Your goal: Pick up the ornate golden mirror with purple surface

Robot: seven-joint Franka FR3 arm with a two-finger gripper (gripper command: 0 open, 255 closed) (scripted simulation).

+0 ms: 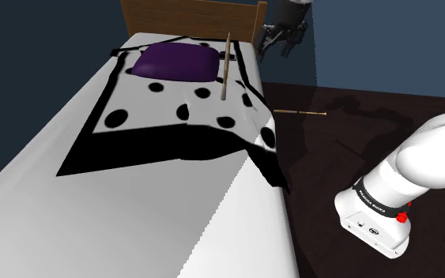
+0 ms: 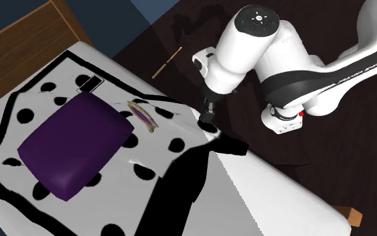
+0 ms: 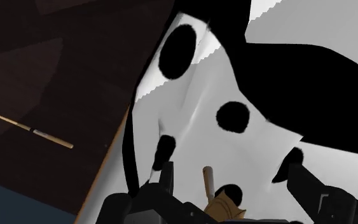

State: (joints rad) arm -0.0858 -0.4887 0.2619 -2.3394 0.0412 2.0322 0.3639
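we count one golden mirror (image 2: 142, 115), one purple pillow (image 2: 73, 144), one stick (image 1: 299, 113). the mirror lies on the spotted blanket (image 1: 165, 118) just beside the pillow, long axis along the pillow's side, handle away from the headboard (image 1: 189, 16). past it hovers the gripper (image 2: 208, 112), fingers spread, gripping nothing; the stick lies on the floor (image 1: 355, 126), well apart from the pillow.

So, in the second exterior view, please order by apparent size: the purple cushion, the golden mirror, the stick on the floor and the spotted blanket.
1. spotted blanket
2. purple cushion
3. golden mirror and stick: about equally long; the mirror looks slightly wider, but they are too close to rank.
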